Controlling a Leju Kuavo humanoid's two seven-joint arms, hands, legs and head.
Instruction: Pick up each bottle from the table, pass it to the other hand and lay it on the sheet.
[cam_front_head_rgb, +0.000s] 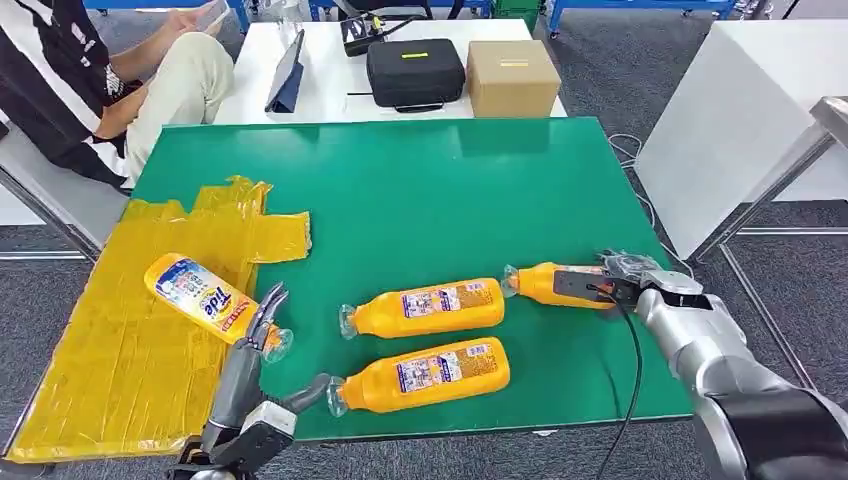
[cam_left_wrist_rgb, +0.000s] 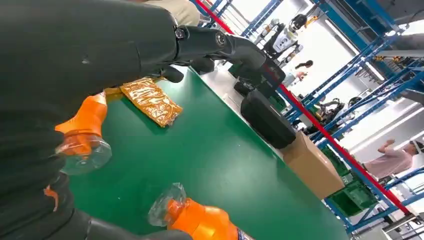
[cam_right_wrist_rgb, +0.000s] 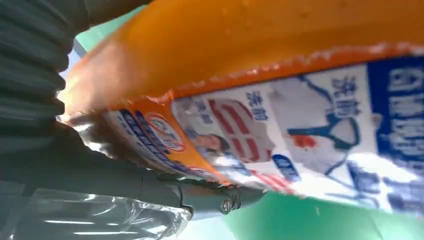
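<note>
where the yellow sheet (cam_front_head_rgb: 120, 350) covers the left side of the green tabletop (cam_front_head_rgb: 420, 200), one orange bottle (cam_front_head_rgb: 205, 298) lies tilted with its label up and its clear cap (cam_front_head_rgb: 277, 345) just over the sheet's edge. the left hand (cam_front_head_rgb: 255, 375) is right beside that cap. its fingers (cam_front_head_rgb: 268, 310) are stretched out and apart, one reaching up along the cap, and they hold nothing. in the left wrist view the cap (cam_left_wrist_rgb: 82, 150) sits close to the dark hand (cam_left_wrist_rgb: 75, 55).

next come two more bottles on the bare green. the middle bottle (cam_front_head_rgb: 425, 307) lies flat with its cap to the left. the front bottle (cam_front_head_rgb: 425, 375) lies flat just below it, near the tabletop's front edge, cap to the left too.

farther right, a fourth bottle (cam_front_head_rgb: 545, 283) lies flat on the green, and the right hand (cam_front_head_rgb: 610, 282) is spread open at it. its dark fingers (cam_front_head_rgb: 580, 285) reach over the bottle's body. in the right wrist view the label (cam_right_wrist_rgb: 280, 125) is very close.

behind the tabletop, a white table holds a black case (cam_front_head_rgb: 415, 72) and a brown box (cam_front_head_rgb: 512, 77). a person (cam_front_head_rgb: 90, 80) sits at the far left.
</note>
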